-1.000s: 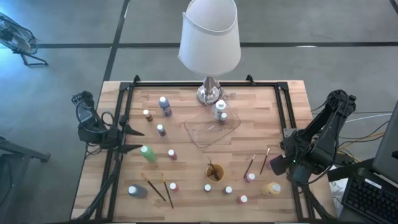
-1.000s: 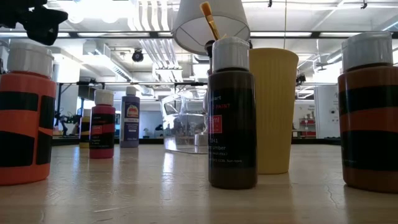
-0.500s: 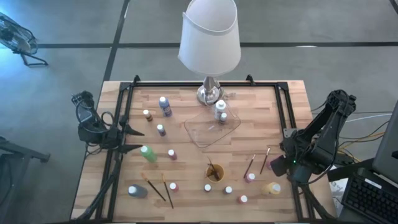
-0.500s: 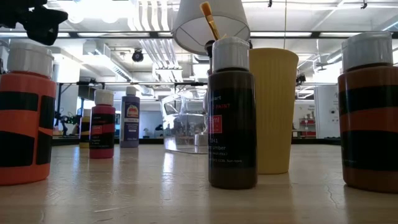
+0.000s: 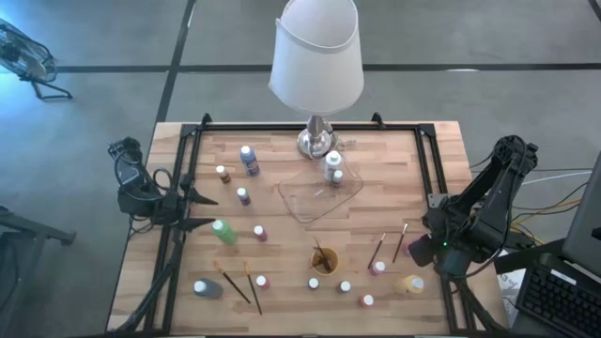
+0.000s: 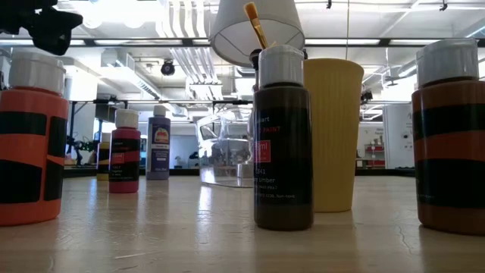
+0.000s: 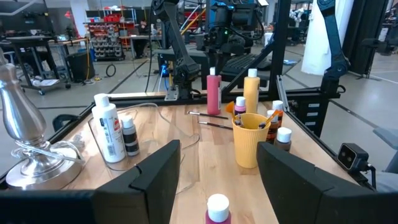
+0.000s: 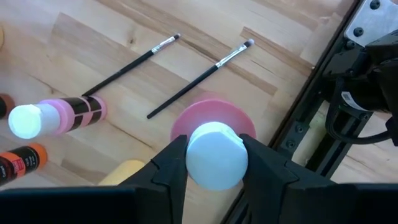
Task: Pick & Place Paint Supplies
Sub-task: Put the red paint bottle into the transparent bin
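Small white-capped paint bottles stand about the wooden table (image 5: 282, 300), among them a green one (image 5: 223, 231) and a blue one (image 5: 249, 158) standing. Thin brushes (image 8: 199, 74) lie flat near the right edge. My right gripper (image 8: 214, 152) points down at the table's right side, shut on a pink bottle (image 7: 213, 96). My left gripper (image 5: 202, 211) hangs open and level at the left edge, with nothing between its fingers (image 7: 165, 171). My right gripper pinches the pink bottle's white cap (image 8: 214, 163) between its two fingers (image 8: 171, 163), one on each side of the cap. The fingers come from above, pointing down. The bottle stands upright below them; in the left wrist view its base seems to rest on the table.
A lamp (image 5: 317, 56) stands at the far middle, its silver base (image 5: 317, 141) beside a clear tray (image 5: 315, 199) holding a white bottle (image 5: 334, 164). A yellow-orange cup (image 5: 324, 260) with brushes stands near the front. A black frame rail (image 5: 437, 174) runs along the table's edges.
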Action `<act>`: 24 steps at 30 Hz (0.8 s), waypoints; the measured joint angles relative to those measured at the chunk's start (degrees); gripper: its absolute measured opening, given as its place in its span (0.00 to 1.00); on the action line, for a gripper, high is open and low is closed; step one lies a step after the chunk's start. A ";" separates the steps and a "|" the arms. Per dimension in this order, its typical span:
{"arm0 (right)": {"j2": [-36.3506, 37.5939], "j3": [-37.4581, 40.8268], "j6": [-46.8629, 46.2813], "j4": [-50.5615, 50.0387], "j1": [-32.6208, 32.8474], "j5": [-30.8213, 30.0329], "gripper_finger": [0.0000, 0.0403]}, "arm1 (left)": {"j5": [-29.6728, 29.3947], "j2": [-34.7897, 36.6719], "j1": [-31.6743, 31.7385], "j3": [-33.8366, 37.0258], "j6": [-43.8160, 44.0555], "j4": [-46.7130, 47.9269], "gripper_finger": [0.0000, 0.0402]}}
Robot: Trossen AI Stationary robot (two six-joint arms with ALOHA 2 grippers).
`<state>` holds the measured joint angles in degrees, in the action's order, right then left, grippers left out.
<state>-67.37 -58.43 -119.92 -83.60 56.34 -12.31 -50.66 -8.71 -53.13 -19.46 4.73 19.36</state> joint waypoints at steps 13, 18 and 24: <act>0.24 0.01 1.05 -5.05 -0.14 -4.19 0.29 | 0.00 -0.01 -0.02 0.00 0.00 0.00 0.54; 1.60 -1.90 1.73 -6.40 -0.88 -4.68 0.29 | -0.01 -0.02 -0.02 0.00 0.00 0.00 0.54; 2.93 -7.15 7.77 -6.43 -3.21 -13.28 0.29 | -0.01 -0.02 -0.02 0.00 0.00 0.00 0.54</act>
<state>-64.44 -65.58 -112.15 -90.02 53.13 -25.59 -50.68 -8.73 -53.15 -19.46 4.73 19.35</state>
